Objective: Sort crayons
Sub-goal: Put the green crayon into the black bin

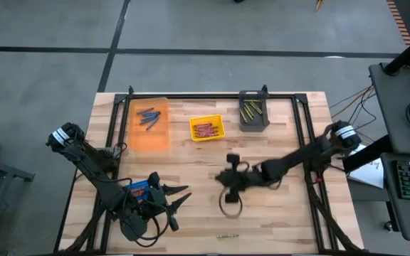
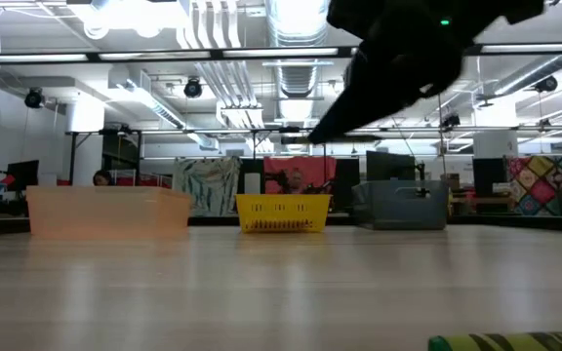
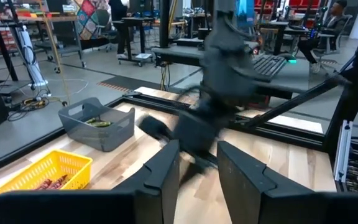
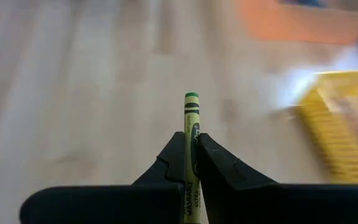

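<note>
My right gripper hangs over the middle of the table, shut on a green crayon. My left gripper waits open near the front left, beside a blue bin. There is nothing between its fingers. Blue crayons lie in the orange bin, red ones in the yellow bin, olive-yellow ones in the grey bin. One more green crayon lies flat on the table near the front edge, and the low view also shows this green crayon. My right gripper pinches the green crayon's paper-wrapped shaft between its two fingers. The crayon lies along the fingers, and its green end sticks out past their tips. The fingers slant downward and the crayon is lifted clear of the table.
The three bins stand in a row along the far side of the wooden table. A dark frame rail runs along the far edge and down both sides. Bare wood lies between my two grippers and the front edge.
</note>
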`<state>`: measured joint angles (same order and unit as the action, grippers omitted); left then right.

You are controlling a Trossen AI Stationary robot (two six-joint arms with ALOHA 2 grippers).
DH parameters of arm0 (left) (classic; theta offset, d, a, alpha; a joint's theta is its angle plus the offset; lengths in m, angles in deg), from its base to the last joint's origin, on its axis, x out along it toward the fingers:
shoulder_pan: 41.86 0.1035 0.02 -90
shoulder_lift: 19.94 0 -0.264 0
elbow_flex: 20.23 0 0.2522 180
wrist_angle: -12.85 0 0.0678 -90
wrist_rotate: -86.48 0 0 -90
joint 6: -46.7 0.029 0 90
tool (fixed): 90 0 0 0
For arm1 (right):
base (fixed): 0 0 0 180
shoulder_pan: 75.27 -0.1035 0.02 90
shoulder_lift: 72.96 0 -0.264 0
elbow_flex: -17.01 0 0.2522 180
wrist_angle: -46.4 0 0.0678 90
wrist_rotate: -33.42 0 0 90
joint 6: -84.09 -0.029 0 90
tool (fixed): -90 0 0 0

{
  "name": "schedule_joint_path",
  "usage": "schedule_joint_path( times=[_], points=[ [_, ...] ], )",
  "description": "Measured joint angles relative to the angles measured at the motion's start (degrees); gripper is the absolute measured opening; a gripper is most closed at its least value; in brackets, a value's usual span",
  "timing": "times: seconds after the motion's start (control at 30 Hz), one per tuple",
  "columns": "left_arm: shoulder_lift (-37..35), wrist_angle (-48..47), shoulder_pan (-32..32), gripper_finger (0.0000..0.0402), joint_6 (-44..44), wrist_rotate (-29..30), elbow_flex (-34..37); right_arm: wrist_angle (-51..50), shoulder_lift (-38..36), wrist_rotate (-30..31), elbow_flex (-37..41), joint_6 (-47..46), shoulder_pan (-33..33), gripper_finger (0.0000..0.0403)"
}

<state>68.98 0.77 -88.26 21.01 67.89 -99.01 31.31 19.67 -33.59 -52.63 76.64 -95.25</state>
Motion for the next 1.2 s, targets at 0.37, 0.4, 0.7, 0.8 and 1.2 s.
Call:
schedule_joint_path(
  times=[0.37, 0.4, 0.7, 0.8, 1.2],
  points=[
    [0.0, 1.9, 0.0, 0.0091, 3.7, 0.0, 0.0, -3.5, -10.2, -2.4, 0.0, 9.4, 18.3, 0.0013],
    [0.0, 2.0, 0.0, 0.0091, 3.9, 0.0, 0.0, -3.6, -10.7, -3.1, 0.0, 9.8, 19.9, 0.0013],
    [-0.4, 2.3, 0.0, 0.0091, 5.7, 0.1, 0.0, -4.5, -11.6, -8.8, 0.0, 12.0, 32.8, 0.0013],
    [-0.7, 2.3, 0.0, 0.0091, 5.8, 0.1, 0.0, -4.5, -11.6, -9.5, 0.0, 13.3, 36.3, 0.0013],
    [-0.8, 2.2, 0.0, 0.0091, 5.8, 0.1, 0.0, -5.4, -11.6, -10.0, 0.0, 15.6, 48.2, 0.0013]
  ],
)
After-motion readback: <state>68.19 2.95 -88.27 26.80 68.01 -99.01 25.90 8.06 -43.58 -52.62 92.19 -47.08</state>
